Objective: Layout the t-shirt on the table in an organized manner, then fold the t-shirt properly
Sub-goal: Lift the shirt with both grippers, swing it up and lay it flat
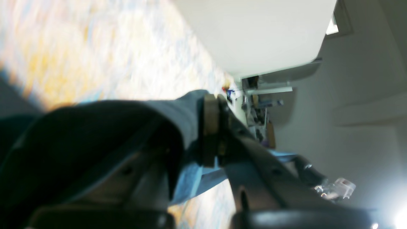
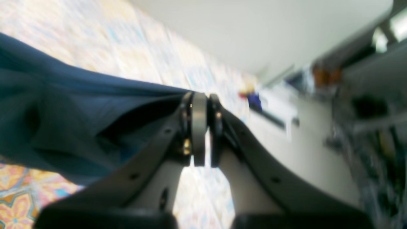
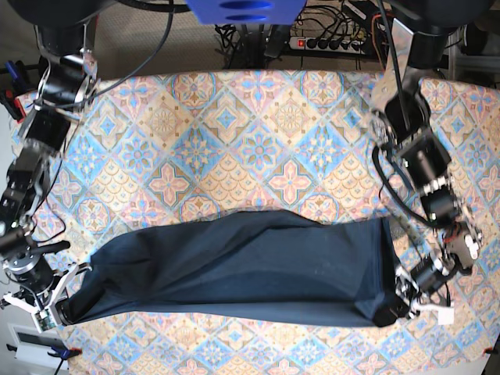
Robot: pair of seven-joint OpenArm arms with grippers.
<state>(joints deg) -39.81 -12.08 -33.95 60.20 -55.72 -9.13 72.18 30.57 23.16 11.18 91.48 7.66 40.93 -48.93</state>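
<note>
Here both claws pinch the t-shirt (image 3: 234, 266) ends, table (image 3: 234, 141) beyond.

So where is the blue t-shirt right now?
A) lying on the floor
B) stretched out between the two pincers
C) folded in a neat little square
B: the t-shirt stretches across the table, the left pincer shut on one end, the right pincer on the other.
</note>
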